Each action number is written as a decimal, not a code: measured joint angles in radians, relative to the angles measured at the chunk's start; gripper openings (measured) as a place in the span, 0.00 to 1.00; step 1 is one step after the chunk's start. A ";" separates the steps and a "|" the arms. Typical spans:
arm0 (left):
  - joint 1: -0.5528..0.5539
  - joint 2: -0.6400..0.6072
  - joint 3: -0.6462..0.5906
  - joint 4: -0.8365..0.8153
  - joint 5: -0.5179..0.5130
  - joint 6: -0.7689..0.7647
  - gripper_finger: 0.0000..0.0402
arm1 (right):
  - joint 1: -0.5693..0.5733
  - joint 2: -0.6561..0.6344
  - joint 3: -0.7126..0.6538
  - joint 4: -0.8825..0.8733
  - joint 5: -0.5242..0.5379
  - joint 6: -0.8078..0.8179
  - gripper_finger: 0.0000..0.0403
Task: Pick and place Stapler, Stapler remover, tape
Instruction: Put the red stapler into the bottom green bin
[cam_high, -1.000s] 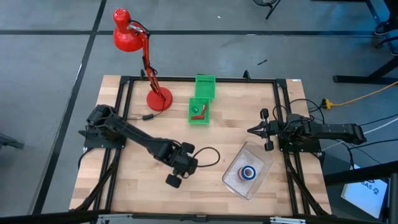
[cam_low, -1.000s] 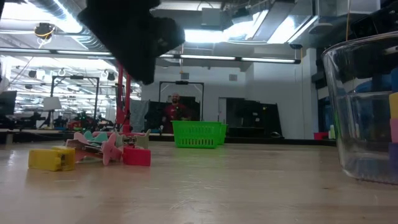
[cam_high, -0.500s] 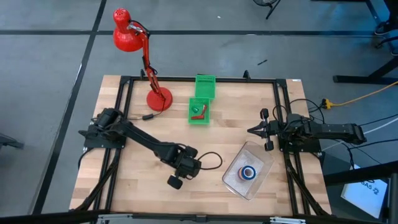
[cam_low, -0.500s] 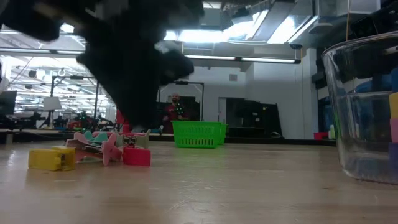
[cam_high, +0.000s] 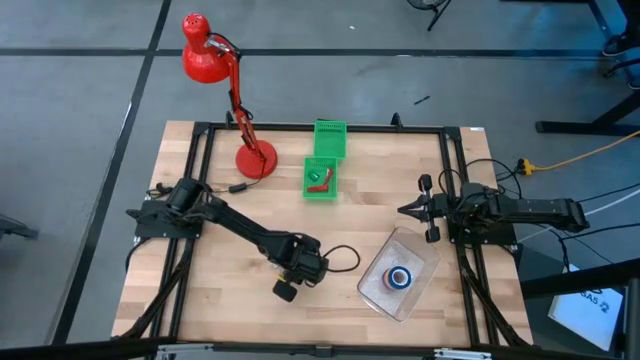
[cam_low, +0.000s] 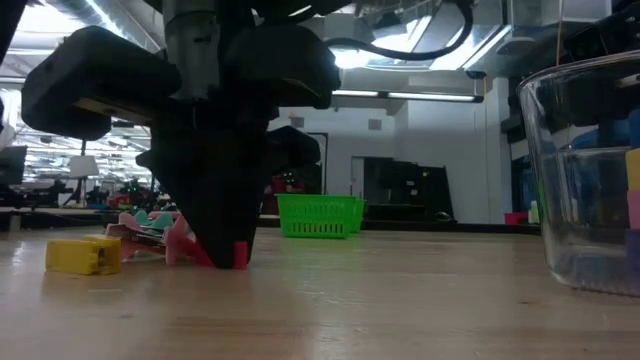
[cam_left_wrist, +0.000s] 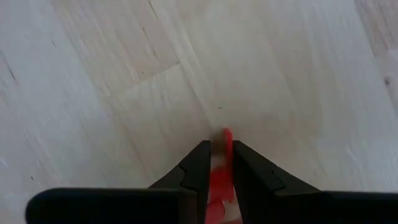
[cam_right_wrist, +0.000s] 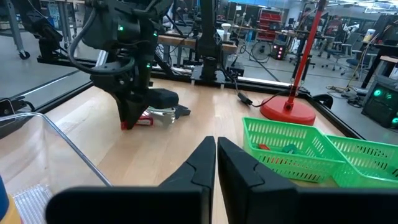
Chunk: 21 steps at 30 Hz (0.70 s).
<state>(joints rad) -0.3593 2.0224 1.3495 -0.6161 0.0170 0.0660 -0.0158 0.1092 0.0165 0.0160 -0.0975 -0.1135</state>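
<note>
Red lamp at the table's far-left corner. Left gripper down at the near-middle of the table, fingers narrowly parted around a small red piece; low view shows its tip at the wood, beside a yellow block and pink-teal clutter. Two green baskets at far centre, one holding a red item. Clear tub near right holds a blue tape roll. Right gripper idle at the right edge, fingers together, empty.
</note>
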 joint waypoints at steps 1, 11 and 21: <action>0.000 0.002 0.001 0.000 0.000 0.000 0.15 | 0.000 0.000 0.000 0.000 0.000 0.000 0.05; 0.000 0.004 0.001 0.012 0.000 -0.011 0.03 | 0.000 0.000 0.000 0.000 0.000 0.000 0.05; -0.006 0.000 0.033 0.006 0.005 -0.085 0.01 | 0.000 0.000 0.000 0.000 0.000 0.000 0.05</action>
<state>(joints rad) -0.3651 2.0224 1.3826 -0.6102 0.0221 -0.0191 -0.0154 0.1092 0.0166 0.0161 -0.0975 -0.1135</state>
